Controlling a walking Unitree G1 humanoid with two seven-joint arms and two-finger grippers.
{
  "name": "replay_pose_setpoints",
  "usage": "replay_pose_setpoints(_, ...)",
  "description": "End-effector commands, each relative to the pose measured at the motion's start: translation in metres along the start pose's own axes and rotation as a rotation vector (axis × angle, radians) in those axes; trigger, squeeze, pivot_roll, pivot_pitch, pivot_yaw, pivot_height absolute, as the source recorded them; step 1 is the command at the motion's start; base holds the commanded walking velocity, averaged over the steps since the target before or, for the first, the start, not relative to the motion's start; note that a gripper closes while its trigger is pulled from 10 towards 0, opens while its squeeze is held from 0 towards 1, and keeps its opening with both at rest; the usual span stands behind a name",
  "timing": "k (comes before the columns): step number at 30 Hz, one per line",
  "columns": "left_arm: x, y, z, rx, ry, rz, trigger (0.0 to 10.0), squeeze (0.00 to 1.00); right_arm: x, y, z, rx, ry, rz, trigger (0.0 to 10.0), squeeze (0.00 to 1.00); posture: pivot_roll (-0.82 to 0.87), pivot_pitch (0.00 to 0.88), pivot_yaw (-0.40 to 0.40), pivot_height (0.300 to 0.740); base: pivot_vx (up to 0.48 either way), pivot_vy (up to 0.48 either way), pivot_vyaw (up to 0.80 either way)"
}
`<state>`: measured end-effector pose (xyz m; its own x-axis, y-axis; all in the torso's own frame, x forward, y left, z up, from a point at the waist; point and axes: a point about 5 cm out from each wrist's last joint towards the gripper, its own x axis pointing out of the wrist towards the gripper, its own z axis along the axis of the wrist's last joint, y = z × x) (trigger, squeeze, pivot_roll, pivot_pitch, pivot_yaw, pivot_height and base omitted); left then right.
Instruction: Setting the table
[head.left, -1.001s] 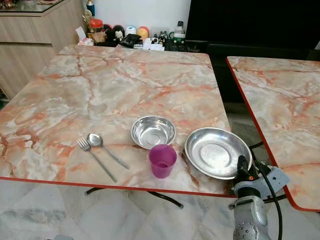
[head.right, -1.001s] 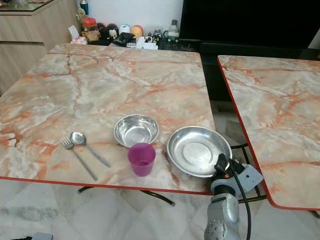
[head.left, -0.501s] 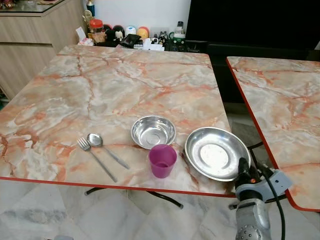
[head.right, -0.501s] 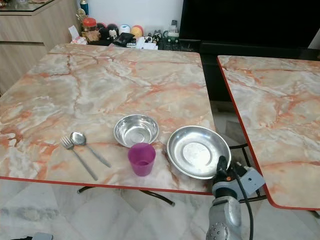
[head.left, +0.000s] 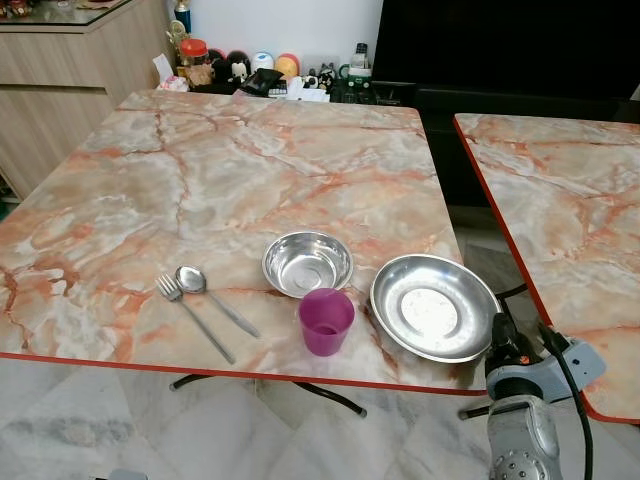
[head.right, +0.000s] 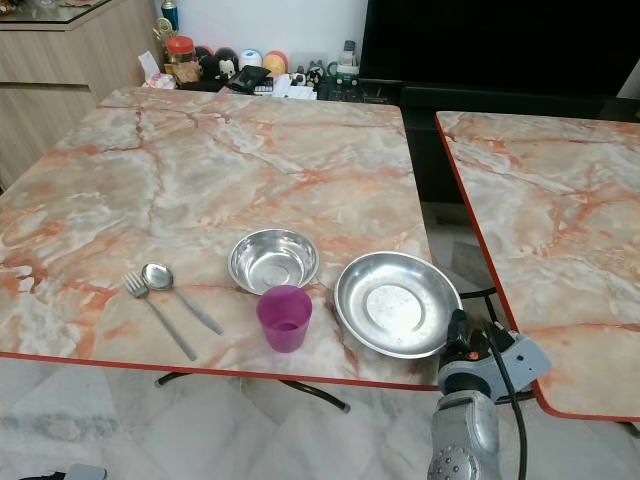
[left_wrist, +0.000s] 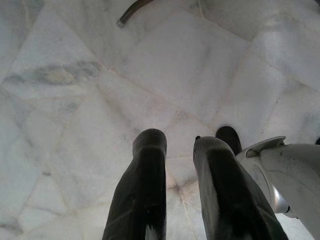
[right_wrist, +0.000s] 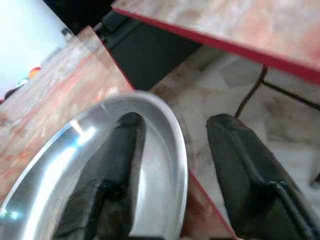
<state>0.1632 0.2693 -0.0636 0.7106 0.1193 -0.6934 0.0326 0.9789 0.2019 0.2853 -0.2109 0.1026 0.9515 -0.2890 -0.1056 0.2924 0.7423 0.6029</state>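
The left gripper (left_wrist: 182, 190) hangs over the pale floor (left_wrist: 75, 100); its jaws stand a little apart and hold nothing. On the marble bench (head.left: 220, 170), near the front edge, we see from the left a fork (head.left: 190, 315) and a spoon (head.left: 212, 298) side by side, a steel bowl (head.left: 307, 262), a purple cup (head.left: 326, 321) just before it, then a shiny steel plate (head.left: 434, 307). The right gripper (right_wrist: 175, 165) has its jaws apart astride the plate's near rim, one finger over the plate. Small items at the far edge are hard to make out.
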Motion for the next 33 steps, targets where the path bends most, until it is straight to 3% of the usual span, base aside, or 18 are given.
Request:
replay_pose_setpoints(1, -0.002, 0.002, -0.006, 0.022, 0.022, -0.005, 10.0, 0.0, 0.0, -0.002, 0.009, -0.003, 0.011, 0.008, 10.0, 1.0, 0.03, 0.139, -0.022, 0.74, 0.0, 0.0, 0.0)
replay_pose_setpoints(2, -0.002, 0.002, -0.006, 0.022, 0.023, -0.005, 10.0, 0.0, 0.0, -0.003, 0.011, 0.001, 0.026, 0.014, 10.0, 1.0, 0.03, 0.14, -0.019, 0.74, 0.0, 0.0, 0.0)
replay_pose_setpoints(3, -0.002, 0.001, -0.006, 0.023, 0.022, -0.007, 10.0, 0.0, 0.002, -0.006, 0.014, -0.033, 0.053, 0.029, 10.0, 0.91, 0.03, 0.142, -0.018, 0.74, 0.0, 0.0, 0.0)
replay_pose_setpoints(5, -0.002, 0.001, -0.006, 0.024, 0.022, -0.008, 10.0, 0.0, 0.003, -0.007, 0.015, -0.061, 0.066, 0.035, 10.0, 0.91, 0.03, 0.142, -0.018, 0.74, 0.0, 0.0, 0.0)
replay_pose_setpoints(6, -0.002, 0.001, -0.005, 0.025, 0.021, -0.01, 10.0, 0.0, 0.004, -0.008, 0.017, -0.073, 0.072, 0.055, 10.0, 0.0, 0.03, 0.141, -0.017, 0.74, 0.0, 0.0, 0.0)
replay_pose_setpoints(10, -0.002, 0.001, -0.004, 0.025, 0.018, -0.011, 10.0, 0.0, 0.009, -0.01, 0.02, -0.015, 0.145, 0.128, 10.0, 0.0, 0.03, 0.144, -0.016, 0.74, 0.0, 0.0, 0.0)
replay_pose_setpoints(14, -0.002, 0.0, -0.005, 0.025, 0.022, -0.013, 10.0, 0.0, 0.013, -0.019, 0.016, -0.017, 0.207, 0.103, 10.0, 0.0, 0.03, 0.142, -0.016, 0.74, 0.0, 0.0, 0.0)
replay_pose_setpoints(16, -0.001, -0.001, -0.004, 0.023, 0.018, -0.013, 10.0, 0.0, 0.016, -0.019, 0.016, 0.045, 0.202, 0.115, 10.0, 0.0, 0.03, 0.143, -0.016, 0.74, 0.0, 0.0, 0.0)
replay_pose_setpoints(23, -0.002, 0.001, -0.005, 0.022, 0.018, -0.008, 10.0, 0.0, 0.022, -0.017, 0.02, 0.091, 0.193, 0.148, 10.0, 0.0, 0.04, 0.146, -0.015, 0.74, 0.0, 0.0, 0.0)
replay_pose_setpoints(28, -0.002, 0.002, -0.005, 0.023, 0.018, -0.007, 10.0, 0.0, 0.023, -0.017, 0.02, 0.098, 0.198, 0.158, 10.0, 0.0, 0.04, 0.147, -0.013, 0.74, 0.0, 0.0, 0.0)
replay_pose_setpoints(33, -0.002, 0.002, -0.004, 0.027, 0.017, -0.01, 10.0, 0.0, 0.024, -0.027, 0.011, 0.059, 0.243, 0.095, 10.0, 0.0, 0.04, 0.151, -0.011, 0.74, 0.0, 0.0, 0.0)
